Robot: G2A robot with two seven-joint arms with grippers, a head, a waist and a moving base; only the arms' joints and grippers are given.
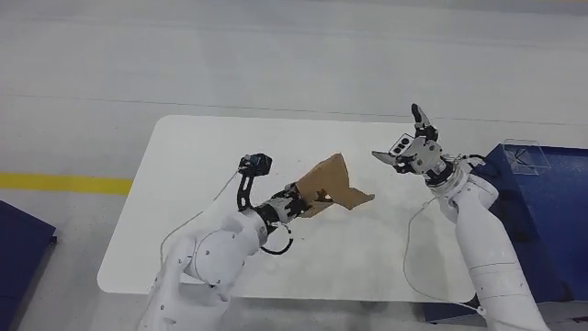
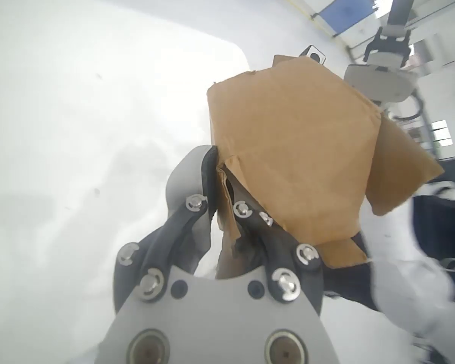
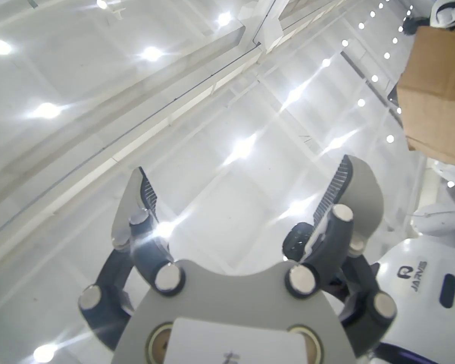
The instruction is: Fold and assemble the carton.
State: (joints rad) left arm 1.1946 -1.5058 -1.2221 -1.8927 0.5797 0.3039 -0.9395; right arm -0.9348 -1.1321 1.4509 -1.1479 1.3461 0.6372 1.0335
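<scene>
**Left claw pinches the carton over mid-bench; right claw spread and clear**

You have the carton (image 1: 333, 187) in the left claw (image 1: 299, 204), over the middle of the white bench (image 1: 202, 239). It is brown cardboard, only partly folded: one broad panel faces up and a flap juts out toward the right arm. From the left wrist view, the left claw (image 2: 219, 176) is pressed together on the near edge of the carton (image 2: 295, 145). One grey finger (image 2: 189, 179) lies against the outside of the board, and the other is hidden under the panel. The cardboard edge at the pinch is creased and bent. The carton's underside hangs well clear of the bench.

Your right claw (image 1: 396, 133) sits over the right part of the bench, near the carton but apart from it, touching nothing. Its fingers are spread wide, one pointing away from the robot and one pointing toward the carton. From the right wrist view, the right claw (image 3: 244, 176) is tilted upward, with both ribbed pads (image 3: 149, 191) bare and the ceiling lights (image 3: 151, 52) behind them. The carton (image 3: 435, 92) sits at the edge of that picture, off to one side of the spread fingers.

A dark blue bin (image 1: 542, 211) stands just beside the bench on the right arm's side.
</scene>
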